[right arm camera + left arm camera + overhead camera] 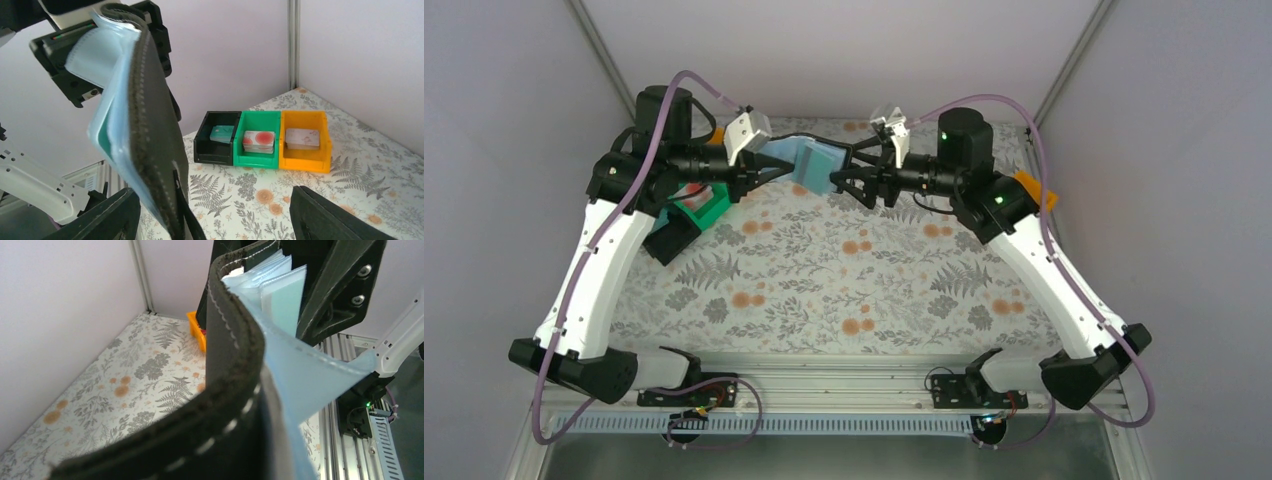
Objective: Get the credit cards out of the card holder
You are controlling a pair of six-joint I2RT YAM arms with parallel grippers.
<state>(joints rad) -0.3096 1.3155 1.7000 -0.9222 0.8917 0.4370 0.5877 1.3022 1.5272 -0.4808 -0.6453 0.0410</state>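
My left pincer (769, 175) is clamped shut on the small black bifold card holder with the grey-blue pocketed lining (809, 165). It holds the card holder off the floral-patterned counter (844, 290), up at 12 o'clock of the counter in the overhead view. My right pincer (215, 220) faces it with its fingers spread wide and the card holder's edge between them.

From that right pincer the card holder lies at 9 o'clock in the overhead view, right at the fingertips. In my right wrist view it fills the 10 o'clock side, hanging upright and half folded. Its long axis runs from 12 down to 6, and its lower corner dips between my fingers, nearer the left one.

A thin teal plastic edge (101, 142) shows among the pockets, and I take it for a credit card. I cannot tell whether a red one is there too.

The right arm is the free one, so I judge the next grip is its job. That means closing around the card holder itself, leather and all.
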